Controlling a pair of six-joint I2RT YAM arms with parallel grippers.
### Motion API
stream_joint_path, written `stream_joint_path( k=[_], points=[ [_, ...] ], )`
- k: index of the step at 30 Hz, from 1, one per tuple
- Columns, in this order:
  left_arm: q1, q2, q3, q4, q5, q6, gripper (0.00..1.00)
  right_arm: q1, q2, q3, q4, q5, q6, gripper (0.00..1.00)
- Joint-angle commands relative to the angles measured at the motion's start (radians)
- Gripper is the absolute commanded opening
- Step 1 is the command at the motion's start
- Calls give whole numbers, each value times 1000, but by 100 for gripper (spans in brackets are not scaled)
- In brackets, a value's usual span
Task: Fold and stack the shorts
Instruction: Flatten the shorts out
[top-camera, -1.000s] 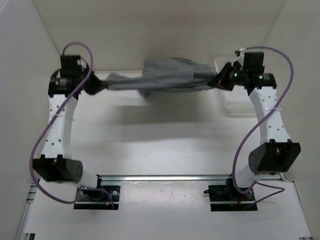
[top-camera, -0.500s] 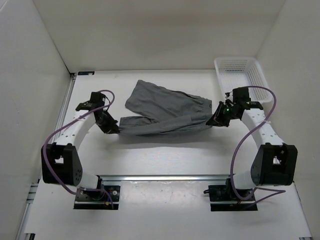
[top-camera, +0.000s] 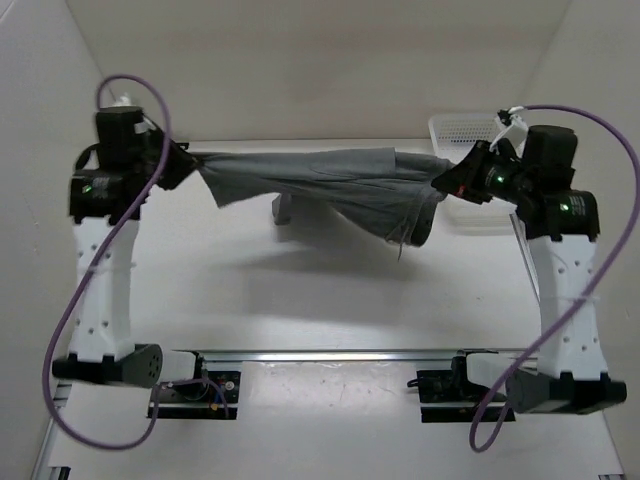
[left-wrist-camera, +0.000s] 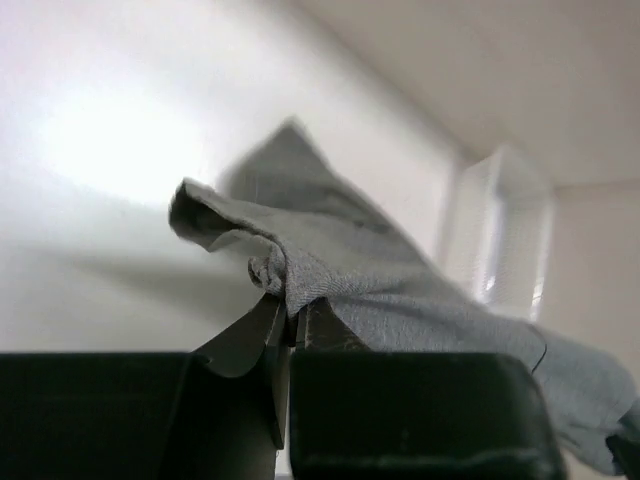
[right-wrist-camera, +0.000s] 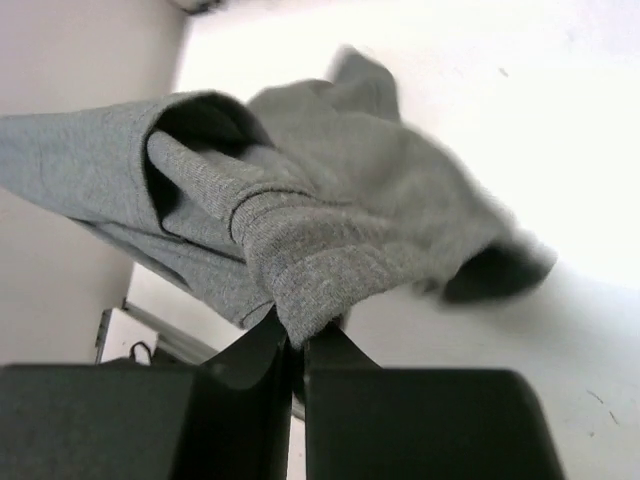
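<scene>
Two arms up high: left end effector (top-camera: 186, 166) and right end effector (top-camera: 446, 184) each clenched on one end of the shorts (top-camera: 330, 178), which hang stretched between them, sagging over the tabletop (top-camera: 330, 295). Spreading step, I'd say; next, lower it flat below.

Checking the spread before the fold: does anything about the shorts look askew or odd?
Yes. The shorts hang stretched between the left gripper and right gripper, but they are twisted, not flat. The right half sags in a bunched fold, with a thin string dangling below.
</scene>
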Motion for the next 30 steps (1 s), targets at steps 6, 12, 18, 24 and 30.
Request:
stream_joint_path(
  k=[6, 12, 18, 24, 30],
  points=[
    [75, -171, 319, -140, -175, 53, 10, -10, -163, 169, -126, -48, -27, 0],
    [75, -203, 432, -176, -264, 63, 10, -10, -174, 191, -144, 7, -5, 0],
    [75, -143, 197, -26, -218, 84, 10, -10, -48, 62, -61, 94, 23, 0],
    [62, 197, 147, 161, -124, 104, 20, 19, 375, 66, 125, 138, 47, 8],
    [29, 783, 845, -222, -49, 173, 68, 54, 638, 370, 41, 218, 84, 80]
  ],
)
